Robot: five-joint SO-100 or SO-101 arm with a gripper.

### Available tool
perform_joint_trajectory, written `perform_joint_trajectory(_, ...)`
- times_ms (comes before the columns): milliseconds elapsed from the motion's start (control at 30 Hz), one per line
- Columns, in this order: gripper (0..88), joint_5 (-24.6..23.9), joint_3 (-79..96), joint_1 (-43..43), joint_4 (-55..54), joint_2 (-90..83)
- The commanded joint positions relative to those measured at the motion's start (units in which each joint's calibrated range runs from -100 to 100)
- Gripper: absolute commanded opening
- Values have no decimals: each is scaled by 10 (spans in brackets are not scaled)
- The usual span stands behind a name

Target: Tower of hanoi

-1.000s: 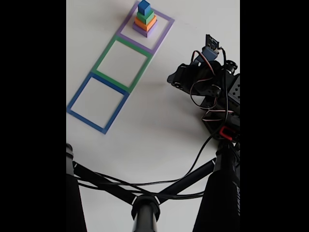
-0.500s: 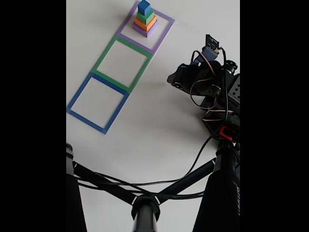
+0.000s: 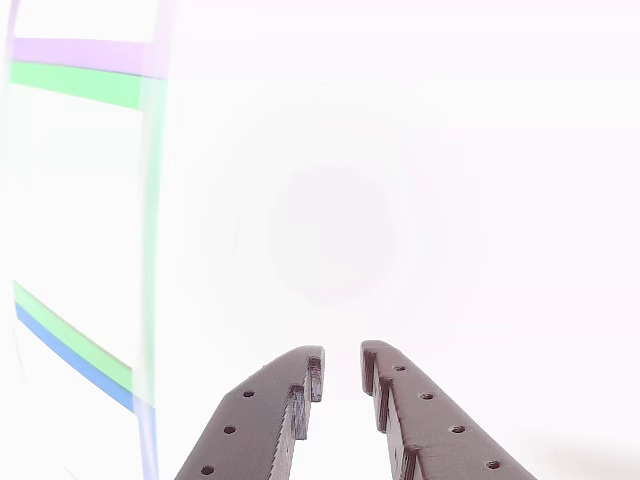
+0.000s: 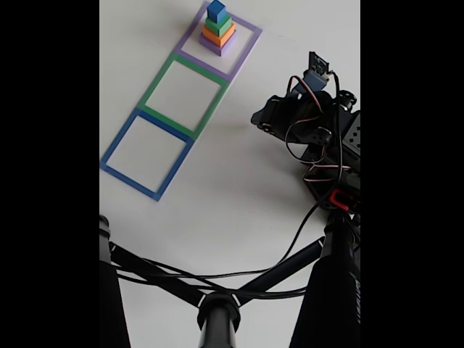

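White table (image 4: 239, 196) carries four cubes that we count in one stack: purple cube (image 4: 217, 46) lowest, orange cube (image 4: 217, 33), green cube (image 4: 217, 23), blue cube (image 4: 216, 10) on top, inside the purple outline (image 4: 243, 51). Our gripper (image 3: 342, 372) holds nothing, jaws slightly apart. We read no writing.

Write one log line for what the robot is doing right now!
stack: blue on green, orange, purple, inside purple square | pincer: slightly open, empty, over bare table | green square, blue square: empty
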Motion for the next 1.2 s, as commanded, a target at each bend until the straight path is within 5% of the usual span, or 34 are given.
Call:
perform_joint_trajectory(0,8,-9,-3,1,1,-6)
perform_joint_trajectory(433,1,-16,-3,2,1,-6)
perform_joint_trajectory(633,1,77,-3,-48,2,-6)
perform_joint_trajectory(1167,0,143,-127,-71,-14,116)
